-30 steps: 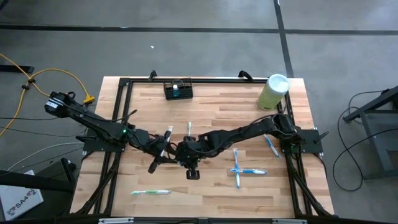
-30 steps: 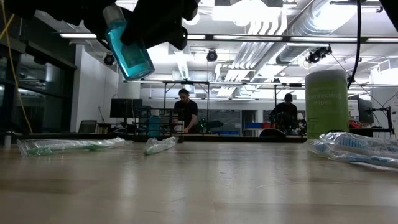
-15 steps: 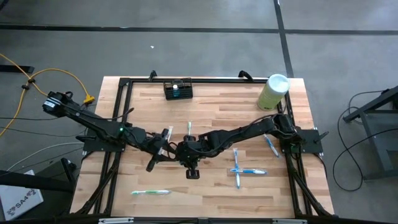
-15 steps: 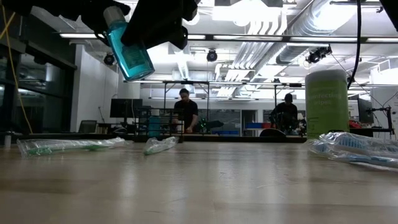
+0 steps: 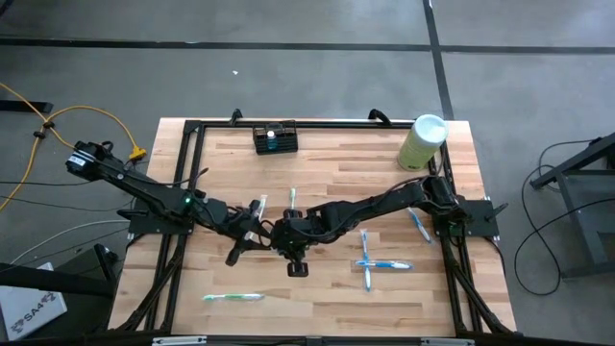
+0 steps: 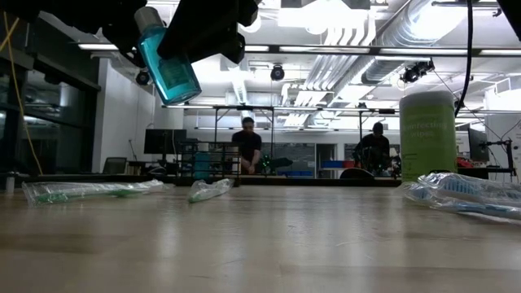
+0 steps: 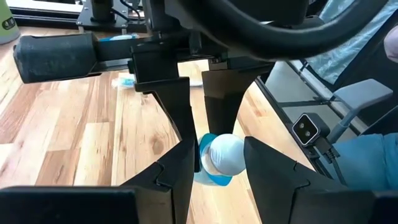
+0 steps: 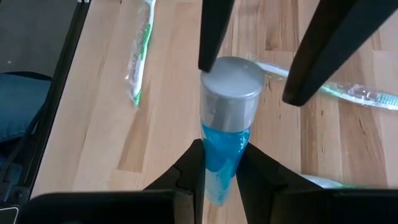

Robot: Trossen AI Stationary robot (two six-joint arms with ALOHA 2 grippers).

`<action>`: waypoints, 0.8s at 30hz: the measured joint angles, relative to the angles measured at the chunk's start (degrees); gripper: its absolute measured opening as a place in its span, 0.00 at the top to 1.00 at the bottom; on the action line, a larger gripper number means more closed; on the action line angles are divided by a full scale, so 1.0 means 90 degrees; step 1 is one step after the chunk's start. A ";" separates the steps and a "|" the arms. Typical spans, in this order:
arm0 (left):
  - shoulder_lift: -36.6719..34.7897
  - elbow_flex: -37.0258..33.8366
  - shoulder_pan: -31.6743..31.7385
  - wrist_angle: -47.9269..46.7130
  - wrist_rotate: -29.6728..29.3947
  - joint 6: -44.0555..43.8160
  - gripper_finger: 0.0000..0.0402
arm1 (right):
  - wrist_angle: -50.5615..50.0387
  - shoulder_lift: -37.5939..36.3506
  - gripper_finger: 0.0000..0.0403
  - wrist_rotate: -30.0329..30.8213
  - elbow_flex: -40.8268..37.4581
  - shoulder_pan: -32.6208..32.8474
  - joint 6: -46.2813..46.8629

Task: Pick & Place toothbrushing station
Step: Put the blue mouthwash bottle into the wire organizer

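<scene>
A small bottle [image 6: 167,57] of blue liquid with a grey cap hangs high over the middle of the table, with my right gripper [image 8: 221,155] shut on it. My left gripper [image 7: 217,155] is open, a finger on either side of the cap [image 7: 225,154]; I cannot tell whether one finger touches it. Both grippers meet mid-table [image 5: 274,231]. The toothbrushing station [image 5: 275,138], a small black slotted holder, stands on its base at the table's far edge, left of centre. My right gripper pinches the bottle's blue body [image 8: 219,146], below the cap, between its two fingers, coming from the table's right and slanting downward. The bottle is tilted with its cap uppermost, its bottom [image 6: 186,88] free and well clear of the table.
A pale green cylinder with a white lid [image 5: 423,142] stands at the far right corner. Wrapped toothbrushes lie at the near left [image 5: 232,297], mid-table [image 5: 292,200] and right of centre [image 5: 384,264] [image 5: 418,224]. People stand in the room beyond the table [image 6: 247,146].
</scene>
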 joint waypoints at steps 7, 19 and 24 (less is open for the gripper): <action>0.0005 0.0000 -0.0100 0.0041 0.0060 -0.0030 0.67 | 0.0009 0.0000 0.84 0.0126 0.0000 -0.0012 -0.0005; 0.0005 0.0000 -0.0126 0.0042 0.0124 -0.0046 0.67 | 0.0015 0.0000 0.84 0.0150 0.0000 -0.0015 -0.0005; 0.0019 0.0000 -0.0126 0.0044 0.0126 -0.0048 0.67 | 0.0172 0.0000 0.84 0.0160 0.0000 -0.0015 -0.0002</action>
